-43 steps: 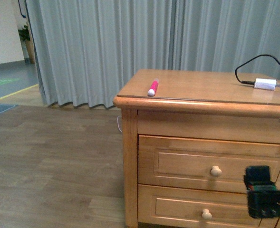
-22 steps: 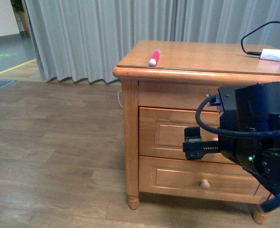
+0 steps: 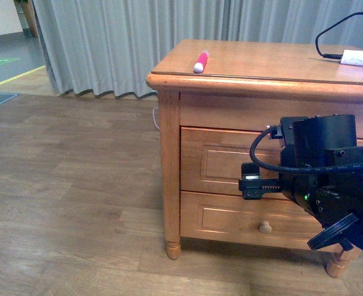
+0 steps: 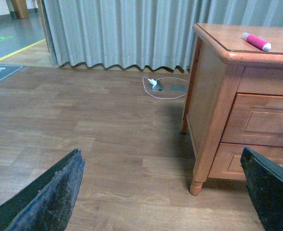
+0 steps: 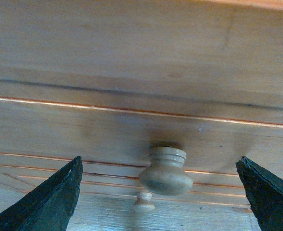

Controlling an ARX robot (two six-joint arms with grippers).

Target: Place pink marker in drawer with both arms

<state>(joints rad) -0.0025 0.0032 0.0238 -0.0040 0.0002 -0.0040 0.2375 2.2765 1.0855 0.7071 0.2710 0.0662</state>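
You are looking at a right arm [image 3: 323,179] wearing glossy black, rounded housings, a thick black cable [image 3: 254,151] looping off its top, a small green light [image 3: 305,197] glowing and a toothed rail [image 3: 262,185] running crosswise. In the wrist views, dark wedge-shaped fingers [image 4: 50,197] are showing scuffed, greyish surfaces.

Three views, one cabinet [image 3: 169,154].
Front: body cam, mid-range, slightly above, facing the drawer fronts. Left wrist: high over the floor, off to the side, facing the cabinet's corner; shares the pink marker [image 3: 200,61] with front. Right wrist: tight on the upper drawer [image 5: 131,130] knob [image 5: 166,171].
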